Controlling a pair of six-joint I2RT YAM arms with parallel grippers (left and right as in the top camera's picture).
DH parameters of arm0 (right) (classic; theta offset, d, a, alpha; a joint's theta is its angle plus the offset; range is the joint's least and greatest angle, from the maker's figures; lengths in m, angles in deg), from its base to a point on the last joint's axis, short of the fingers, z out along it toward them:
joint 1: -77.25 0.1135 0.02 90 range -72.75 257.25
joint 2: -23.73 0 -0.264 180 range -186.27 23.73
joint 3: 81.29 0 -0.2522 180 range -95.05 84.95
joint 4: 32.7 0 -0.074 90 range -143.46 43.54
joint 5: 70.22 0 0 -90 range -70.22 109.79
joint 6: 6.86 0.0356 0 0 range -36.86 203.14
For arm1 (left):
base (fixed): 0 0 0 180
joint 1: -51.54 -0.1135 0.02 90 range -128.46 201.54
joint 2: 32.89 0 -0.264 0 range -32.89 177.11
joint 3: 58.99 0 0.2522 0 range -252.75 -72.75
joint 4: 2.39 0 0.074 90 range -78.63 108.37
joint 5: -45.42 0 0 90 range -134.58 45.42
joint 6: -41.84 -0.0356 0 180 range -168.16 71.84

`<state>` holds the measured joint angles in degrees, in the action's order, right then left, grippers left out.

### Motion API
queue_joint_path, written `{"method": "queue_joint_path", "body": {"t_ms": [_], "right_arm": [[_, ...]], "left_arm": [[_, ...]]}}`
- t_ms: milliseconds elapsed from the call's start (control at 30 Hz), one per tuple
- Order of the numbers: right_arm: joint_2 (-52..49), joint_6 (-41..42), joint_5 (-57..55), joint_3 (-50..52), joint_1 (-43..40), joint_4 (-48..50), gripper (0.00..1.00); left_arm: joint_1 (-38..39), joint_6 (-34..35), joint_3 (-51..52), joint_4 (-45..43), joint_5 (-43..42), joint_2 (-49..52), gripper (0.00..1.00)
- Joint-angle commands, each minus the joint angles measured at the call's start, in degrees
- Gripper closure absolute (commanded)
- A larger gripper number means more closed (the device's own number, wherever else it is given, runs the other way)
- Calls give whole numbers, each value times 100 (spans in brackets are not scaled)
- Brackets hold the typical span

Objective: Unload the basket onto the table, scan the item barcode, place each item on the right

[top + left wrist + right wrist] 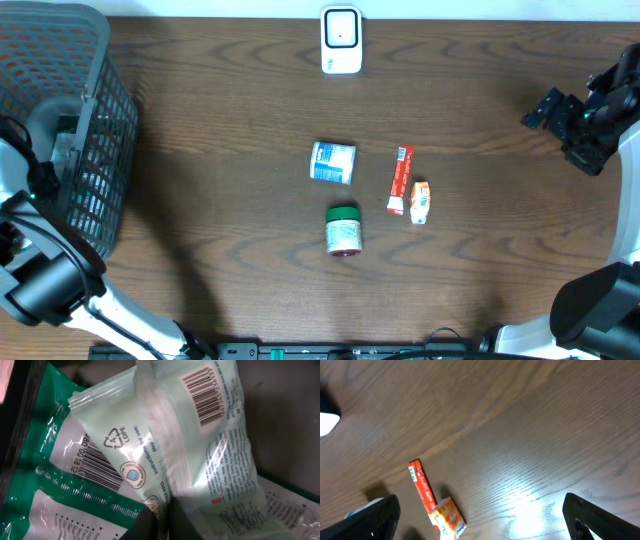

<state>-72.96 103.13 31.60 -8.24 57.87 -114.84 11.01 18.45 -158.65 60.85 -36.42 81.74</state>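
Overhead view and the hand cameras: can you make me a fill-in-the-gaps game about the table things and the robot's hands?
1. The jar on the table has a ___ lid.
2. The small packet beside the red stick is ___.
3. The right gripper has its jaws ___.
4. The left gripper is shut on a pale green packet printed with a striped ___.

Missing words: green; orange; open; barcode.

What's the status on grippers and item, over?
Left gripper shut on pale green packet in basket. Right gripper open, empty. Barcode showing; dark green pouch beneath.
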Motion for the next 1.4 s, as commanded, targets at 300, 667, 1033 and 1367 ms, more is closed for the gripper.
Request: {"method": "queue_joint_path", "body": {"t_ms": [300, 667, 1033, 1367], "right_arm": [[109, 55, 4, -120, -9, -15, 1], [109, 55, 7, -118, -9, -20, 1], [109, 55, 7, -118, -9, -20, 1], [109, 55, 7, -118, -9, -20, 1]], "left_arm": [[9, -634, 157, -802, -387, -2647, 93], [109, -1067, 157, -800, -107, -3676, 50], [109, -1067, 157, -551, -107, -1823, 33], [107, -1064, 157, -190, -103, -350, 28]]}}
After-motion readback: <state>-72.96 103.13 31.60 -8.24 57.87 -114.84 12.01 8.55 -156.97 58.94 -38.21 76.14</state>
